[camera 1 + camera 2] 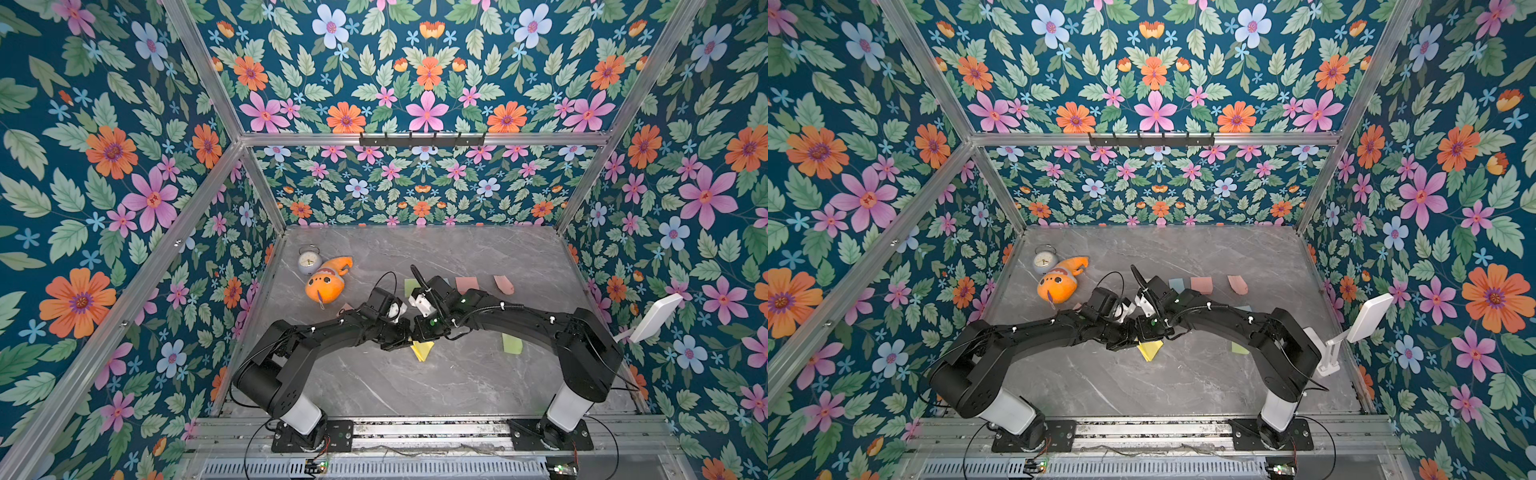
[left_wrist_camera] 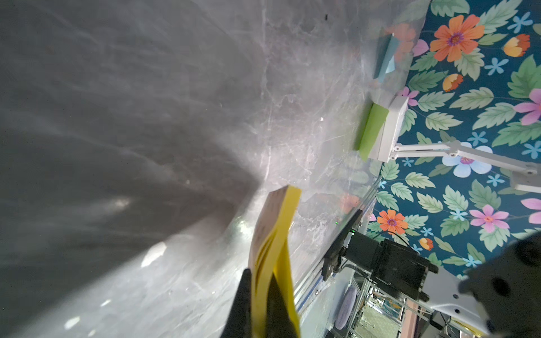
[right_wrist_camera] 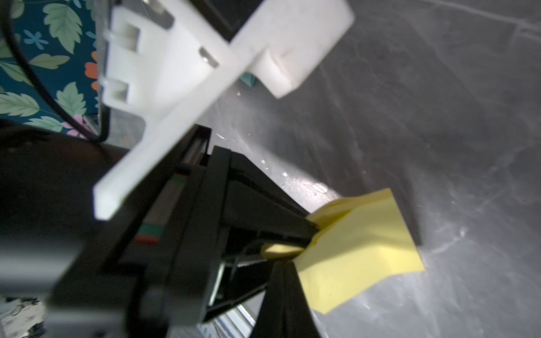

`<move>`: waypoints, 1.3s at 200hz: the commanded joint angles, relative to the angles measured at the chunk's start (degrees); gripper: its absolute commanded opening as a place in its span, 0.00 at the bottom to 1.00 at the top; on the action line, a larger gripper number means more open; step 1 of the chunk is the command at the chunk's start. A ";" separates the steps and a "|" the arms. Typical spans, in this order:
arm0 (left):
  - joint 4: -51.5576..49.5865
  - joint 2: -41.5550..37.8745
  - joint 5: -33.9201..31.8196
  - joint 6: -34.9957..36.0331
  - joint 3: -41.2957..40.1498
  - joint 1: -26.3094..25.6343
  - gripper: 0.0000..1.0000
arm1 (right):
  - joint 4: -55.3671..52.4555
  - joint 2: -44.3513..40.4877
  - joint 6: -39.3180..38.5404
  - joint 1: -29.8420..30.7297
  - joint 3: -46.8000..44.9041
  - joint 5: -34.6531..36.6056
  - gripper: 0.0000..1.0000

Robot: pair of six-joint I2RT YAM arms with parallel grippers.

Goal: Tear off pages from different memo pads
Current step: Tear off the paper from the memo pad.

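**Two pincers share one yellow memo pad (image 1: pixel 422 351), held up off the surface (image 1: pixel 415 395).**
The left pincer (image 2: pixel 260 276) is clamped across the stack, apparently to anchor it so that a pull takes only one sheet. The right pincer (image 3: pixel 285 266) is closed on the corner of the outer page (image 2: pixel 288 257), which bows away from the stack. The pad sits between the left fingers, its free end jutting past both tips. The green memo pad (image 1: pixel 512 344) lies well apart.

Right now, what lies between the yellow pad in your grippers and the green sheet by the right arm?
Only bare marble table, nothing else: the left wrist view shows it from the yellow pad to the green sheet.
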 commanded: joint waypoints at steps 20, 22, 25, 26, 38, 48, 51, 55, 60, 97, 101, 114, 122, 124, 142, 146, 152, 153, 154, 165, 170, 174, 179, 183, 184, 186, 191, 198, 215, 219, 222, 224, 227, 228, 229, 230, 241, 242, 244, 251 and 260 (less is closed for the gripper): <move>10.41 -2.46 3.17 -1.50 -2.98 0.02 0.00 | 6.98 0.06 4.51 -1.11 -1.98 -6.56 0.00; 10.88 -2.67 3.33 -1.61 -3.21 0.02 0.00 | 7.02 -0.05 4.56 -1.25 -2.16 -6.44 0.00; 11.58 -2.99 3.41 -1.85 -3.62 0.02 0.00 | 7.06 -0.19 4.61 -1.46 -2.32 -6.26 0.00; 11.75 -3.13 3.46 -1.90 -3.80 0.02 0.00 | 7.02 -0.26 4.65 -1.48 -2.45 -6.20 0.00; 13.74 -4.10 3.83 -2.28 -5.09 0.15 0.00 | 6.90 -0.95 4.78 -2.19 -3.13 -4.87 0.00; 14.29 -4.32 3.90 -2.37 -5.63 0.19 0.00 | 6.46 -1.59 4.55 -2.64 -3.40 -4.23 0.00; 14.50 -4.32 4.06 -2.39 -5.82 0.19 0.00 | 6.23 -1.67 4.38 -2.74 -3.44 -3.94 0.00; 14.96 -4.31 4.31 -2.59 -6.10 0.21 0.00 | 5.86 -1.88 4.08 -2.81 -3.41 -3.42 0.00; 15.48 -4.17 4.40 -2.93 -6.37 0.28 0.00 | 5.05 -2.10 3.45 -2.94 -3.27 -2.59 0.00; 19.69 -4.06 5.87 -4.53 -8.47 0.80 0.00 | 1.42 -3.43 0.29 -3.66 -3.37 0.93 0.00; 19.67 -3.99 5.88 -4.38 -8.52 0.88 0.00 | 1.79 -4.93 0.33 -3.86 -3.57 0.41 0.00; 19.73 -3.98 5.94 -3.89 -8.57 1.07 0.00 | 1.74 -5.95 0.26 -4.05 -3.63 0.47 0.00; 19.74 -4.11 6.09 -3.64 -8.57 1.16 0.00 | 1.13 -6.12 -0.08 -4.13 -3.45 0.93 0.00; 19.67 -4.16 6.17 -3.57 -8.56 1.16 0.00 | 0.99 -6.12 -0.23 -4.13 -3.39 1.08 0.00; 19.80 -4.99 6.38 -2.86 -8.73 1.25 0.00 | -1.03 -6.29 -1.60 -4.13 -2.82 3.06 0.00; 19.76 -5.23 6.46 -2.70 -8.81 1.33 0.00 | -1.57 -6.37 -2.00 -4.13 -2.61 3.81 0.00; 19.74 -5.37 6.47 -2.45 -8.97 1.40 0.00 | -2.81 -6.53 -2.98 -4.18 -2.15 5.52 0.00; 19.69 -5.42 6.44 -2.41 -8.99 1.41 0.00 | -2.92 -6.54 -3.23 -4.16 -2.05 5.93 0.00; 19.67 -5.44 6.47 -2.35 -8.99 1.42 0.00 | -3.25 -6.55 -3.48 -4.15 -1.96 6.23 0.00; 19.09 -5.64 6.57 -1.82 -9.17 1.75 0.00 | -6.41 -6.89 -6.01 -3.70 -0.59 10.64 0.00; 18.88 -5.59 6.69 -1.58 -9.26 1.92 0.00 | -8.04 -7.09 -7.62 -3.27 0.17 13.43 0.00; 18.67 -5.62 6.75 -1.40 -9.26 2.10 0.00 | -9.21 -7.16 -8.67 -2.92 0.79 15.76 0.00; 18.53 -5.61 6.83 -1.26 -9.35 2.33 0.00 | -10.98 -7.13 -10.51 -2.38 1.67 18.16 0.00; 18.59 -5.64 6.89 -1.18 -9.41 2.43 0.00 | -12.05 -7.16 -11.68 -2.03 2.36 20.10 0.00; 18.59 -5.68 6.91 -1.16 -9.43 2.46 0.00 | -12.42 -7.12 -11.97 -1.98 2.53 20.47 0.00; 18.59 -5.72 6.93 -1.09 -9.50 2.54 0.00 | -13.03 -7.05 -12.52 -1.84 2.88 21.19 0.00; 18.61 -5.76 6.93 -0.98 -9.52 2.57 0.00 | -14.20 -6.84 -13.58 -1.53 3.54 22.66 0.00; 18.63 -5.81 7.05 -0.83 -9.40 2.65 0.00 | -15.43 -6.53 -14.64 -1.18 4.40 24.14 0.00; 18.93 -6.16 7.49 -0.17 -9.26 2.66 0.00 | -16.92 -5.86 -16.19 -0.55 5.42 26.06 0.00; 18.98 -6.42 7.49 0.04 -9.30 2.63 0.00 | -17.00 -5.69 -16.44 -0.45 5.54 26.51 0.00; 19.07 -6.64 7.52 0.14 -9.27 2.65 0.00 | -17.07 -5.49 -16.59 -0.37 5.52 26.85 0.00; 19.13 -6.82 7.54 0.25 -9.33 2.65 0.00 | -17.09 -5.44 -16.71 -0.31 5.56 27.11 0.00; 19.25 -7.10 7.55 0.37 -9.39 2.66 0.00 | -17.19 -5.22 -16.80 -0.27 5.52 27.45 0.00; 19.27 -7.16 7.50 0.44 -9.41 2.66 0.00 | -17.28 -5.19 -16.81 -0.31 5.56 27.66 0.00; 19.33 -7.24 7.48 0.48 -9.43 2.66 0.00 | -17.28 -5.17 -16.78 -0.29 5.54 27.86 0.00; 19.31 -7.32 7.51 0.55 -9.47 2.66 0.00 | -17.28 -5.12 -16.81 -0.28 5.53 28.09 0.00; 19.60 -8.33 7.26 1.07 -9.80 2.66 0.00 | -18.14 -4.64 -16.72 -0.18 5.84 30.14 0.00; 19.62 -8.48 7.23 1.15 -9.80 2.66 0.00 | -18.23 -4.64 -16.69 -0.18 5.85 30.24 0.00; 19.59 -8.75 7.20 1.25 -9.86 2.66 0.00 | -18.37 -4.59 -16.60 -0.18 5.95 30.64 0.00; 19.99 -9.41 7.08 1.57 -10.09 2.66 0.00 | -18.67 -4.47 -16.59 -0.14 5.94 32.00 0.00; 21.06 -10.23 7.09 1.66 -10.60 2.66 0.00 | -18.87 -4.50 -16.58 -0.25 5.87 33.18 0.00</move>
